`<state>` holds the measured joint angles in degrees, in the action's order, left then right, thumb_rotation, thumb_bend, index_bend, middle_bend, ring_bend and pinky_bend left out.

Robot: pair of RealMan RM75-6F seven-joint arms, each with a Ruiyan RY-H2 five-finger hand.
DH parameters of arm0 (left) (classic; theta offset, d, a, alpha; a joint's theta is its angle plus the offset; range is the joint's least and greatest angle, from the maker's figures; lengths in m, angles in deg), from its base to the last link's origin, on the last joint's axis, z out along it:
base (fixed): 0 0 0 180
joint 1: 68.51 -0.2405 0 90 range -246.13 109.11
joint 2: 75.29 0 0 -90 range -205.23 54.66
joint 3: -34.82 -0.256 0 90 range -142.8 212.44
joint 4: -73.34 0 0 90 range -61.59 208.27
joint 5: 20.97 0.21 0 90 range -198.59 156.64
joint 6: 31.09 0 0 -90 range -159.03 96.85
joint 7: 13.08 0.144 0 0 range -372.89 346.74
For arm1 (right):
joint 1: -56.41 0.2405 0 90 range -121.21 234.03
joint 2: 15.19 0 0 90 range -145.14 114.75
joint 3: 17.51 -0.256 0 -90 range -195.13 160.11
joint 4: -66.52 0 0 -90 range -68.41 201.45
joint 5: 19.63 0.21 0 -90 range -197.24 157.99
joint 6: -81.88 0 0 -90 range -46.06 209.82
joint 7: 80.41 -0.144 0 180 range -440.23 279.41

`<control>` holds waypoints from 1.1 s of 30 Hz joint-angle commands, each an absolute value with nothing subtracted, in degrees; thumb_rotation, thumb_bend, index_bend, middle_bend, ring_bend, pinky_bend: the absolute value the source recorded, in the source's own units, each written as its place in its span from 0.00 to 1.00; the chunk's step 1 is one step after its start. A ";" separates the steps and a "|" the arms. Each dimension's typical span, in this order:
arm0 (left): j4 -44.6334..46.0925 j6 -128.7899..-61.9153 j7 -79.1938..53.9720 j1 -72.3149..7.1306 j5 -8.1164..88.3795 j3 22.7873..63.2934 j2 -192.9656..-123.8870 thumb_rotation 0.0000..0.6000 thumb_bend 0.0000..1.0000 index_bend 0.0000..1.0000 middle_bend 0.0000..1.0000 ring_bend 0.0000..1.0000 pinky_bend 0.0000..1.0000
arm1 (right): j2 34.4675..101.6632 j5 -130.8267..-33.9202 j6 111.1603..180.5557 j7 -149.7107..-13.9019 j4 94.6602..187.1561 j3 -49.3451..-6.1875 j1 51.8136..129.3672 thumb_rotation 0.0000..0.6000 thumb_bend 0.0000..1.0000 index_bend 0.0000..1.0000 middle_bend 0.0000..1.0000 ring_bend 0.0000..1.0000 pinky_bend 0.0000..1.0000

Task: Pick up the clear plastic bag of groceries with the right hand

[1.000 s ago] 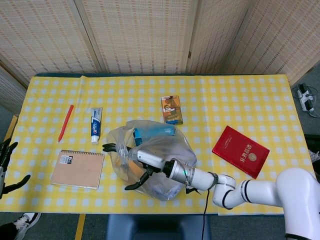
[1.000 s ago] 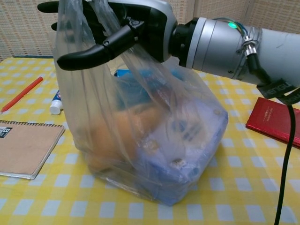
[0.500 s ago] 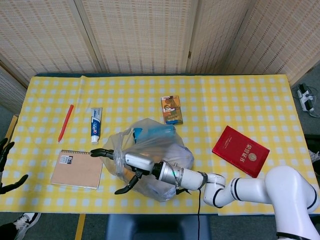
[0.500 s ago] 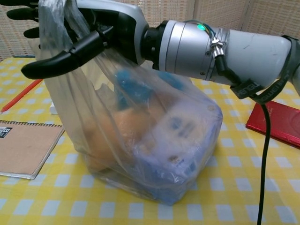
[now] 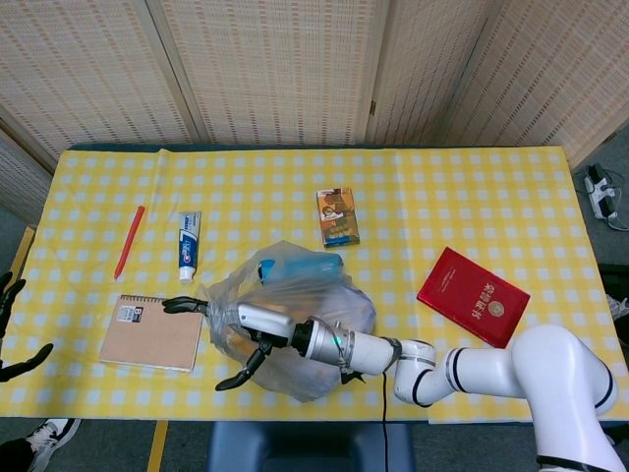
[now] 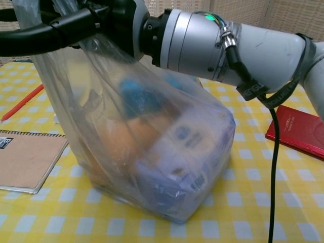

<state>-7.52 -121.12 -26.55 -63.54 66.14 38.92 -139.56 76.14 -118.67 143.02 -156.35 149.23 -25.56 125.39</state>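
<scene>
The clear plastic bag of groceries (image 5: 295,324) sits at the table's near edge, its gathered top grasped by the right hand (image 6: 96,23). A brown spiral notebook (image 5: 152,332) lies just beside it; a red booklet (image 5: 474,297) lies well apart. The left hand (image 5: 8,329) hangs released, fingers spread.

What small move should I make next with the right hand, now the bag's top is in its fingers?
Probably a slow, straight lift. In the chest view the right hand grips the top of the clear plastic bag, and the plastic below it looks pulled taut. The bag's bottom seems still to rest on the yellow checked tablecloth. The notebook lies close beside it, so avoid swinging sideways.
</scene>
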 commanded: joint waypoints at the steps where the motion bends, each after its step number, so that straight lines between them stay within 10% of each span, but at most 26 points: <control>1: -7.53 -121.23 -26.63 -63.61 66.17 38.94 -139.53 1.00 0.22 0.00 0.00 0.01 0.00 | 76.81 -119.44 144.72 -158.24 148.41 -25.79 125.88 1.00 0.21 0.00 0.00 0.05 0.00; 22: -7.74 -120.73 -26.33 -63.56 66.32 38.87 -139.58 1.00 0.22 0.00 0.00 0.01 0.00 | 74.86 -116.88 153.78 -164.44 153.36 -28.65 123.62 1.00 0.21 0.00 0.01 0.11 0.00; 27: -7.85 -120.63 -26.10 -63.42 66.61 38.78 -139.67 1.00 0.22 0.00 0.00 0.01 0.00 | 74.72 -113.30 154.32 -170.59 155.18 -30.51 122.48 1.00 0.21 0.01 0.11 0.19 0.19; 33: -7.77 -120.22 -26.16 -63.30 66.54 38.72 -139.67 1.00 0.22 0.00 0.00 0.01 0.00 | 73.74 -108.09 153.61 -175.16 158.48 -33.59 120.77 1.00 0.21 0.30 0.36 0.39 0.45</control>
<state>-7.77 -120.22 -26.16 -63.31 66.53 38.72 -139.67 74.13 -109.31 153.86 -174.28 157.52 -32.60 121.44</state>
